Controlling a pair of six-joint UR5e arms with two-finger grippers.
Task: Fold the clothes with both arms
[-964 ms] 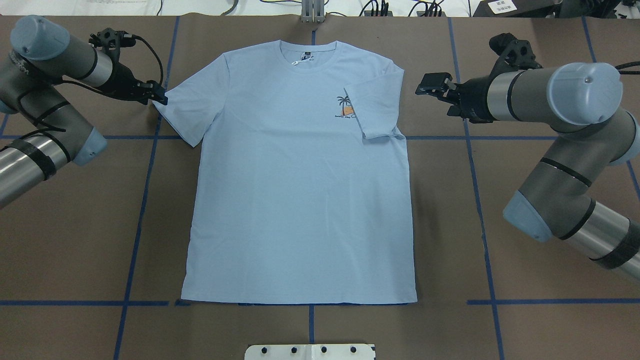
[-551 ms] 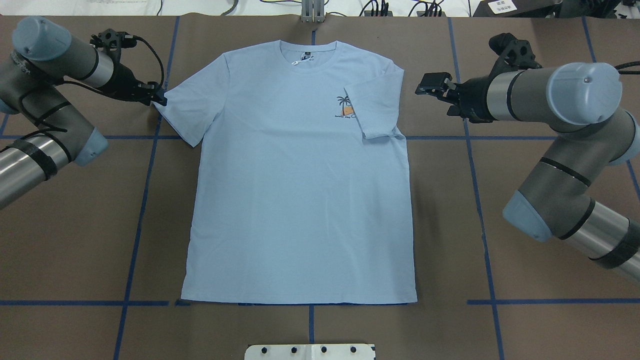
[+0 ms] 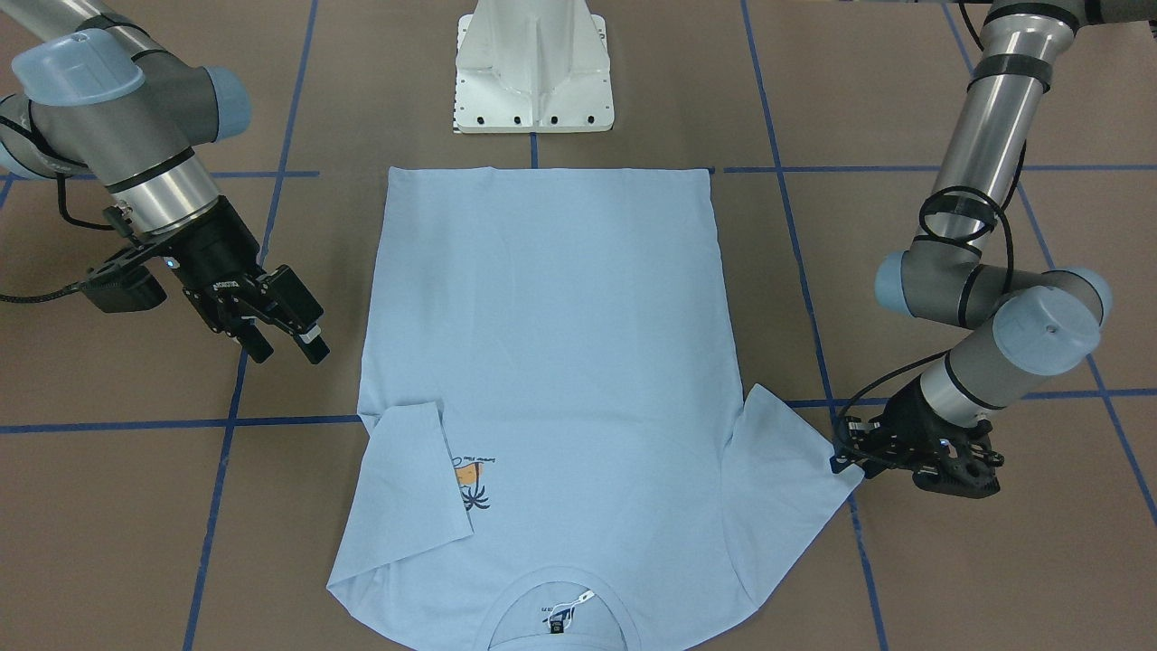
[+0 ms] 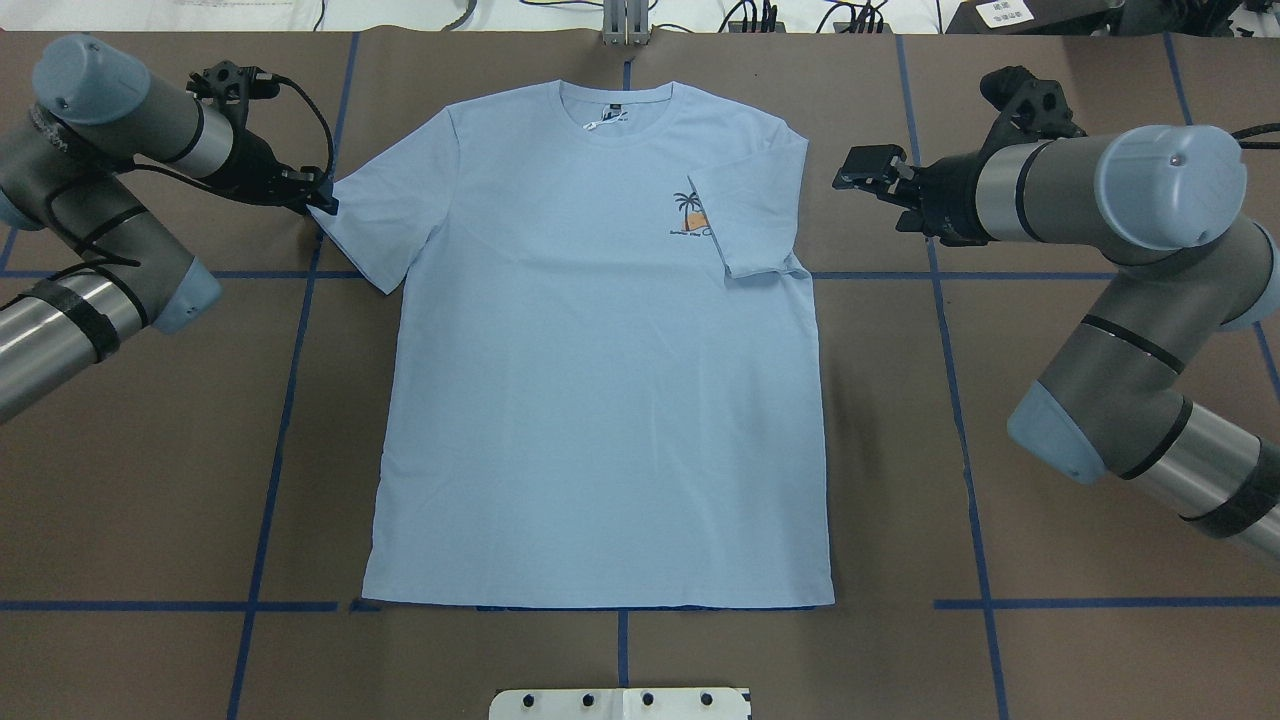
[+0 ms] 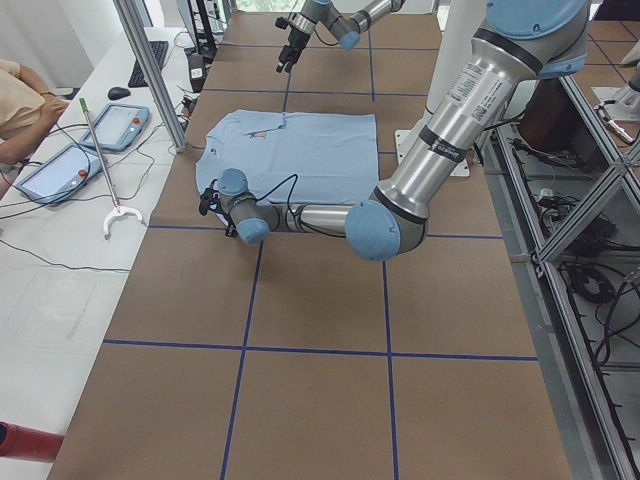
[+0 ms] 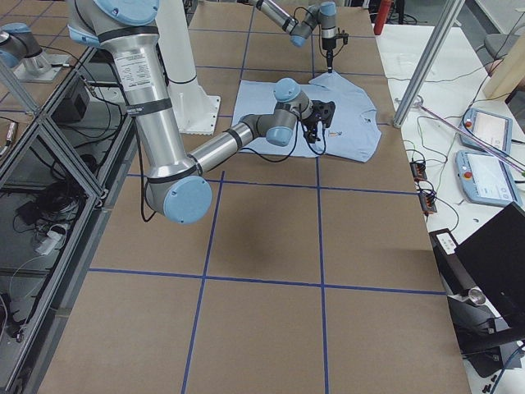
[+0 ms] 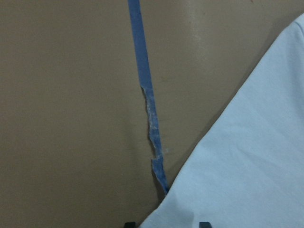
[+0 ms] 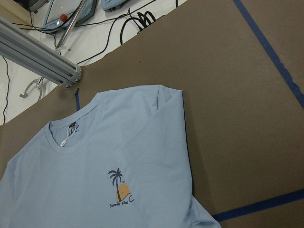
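Starting at my near edge of the bench (image 4: 130,480), the T-shirt (image 4: 600,400) lies face up in the middle. Its hem runs along the near tape line (image 4: 150,606), just beyond the white pedestal plate (image 4: 620,703), and its collar (image 4: 615,98) points at the far edge. The body is flat and smooth.

I judge it light, soft and limp. It will sag from any pinch point, crease easily, and may drag across the brown covering rather than lift cleanly. I would take it at hems and seams, where the cloth is doubled, and pinch both layers.

Further out, the right sleeve (image 4: 750,220) is already turned in over the chest, with its edge touching the palm print (image 4: 690,212). The left sleeve (image 4: 375,225) is spread out flat toward the bench's left edge, so I take that as the fold now in hand.

The left hand (image 4: 318,200) is low on the bench, gripper pointing nearly straight down, at the outer corner of that sleeve. In its wrist view the two fingertips (image 7: 204,223) stand apart with the sleeve corner between them, so I read it as released and not yet pinched.

The right hand (image 3: 289,348) is raised off the bench to the right of the shirt, near the folded sleeve but clear of it. Its fingers are spread and it carries nothing, with the forearm pointing in toward the shoulder.
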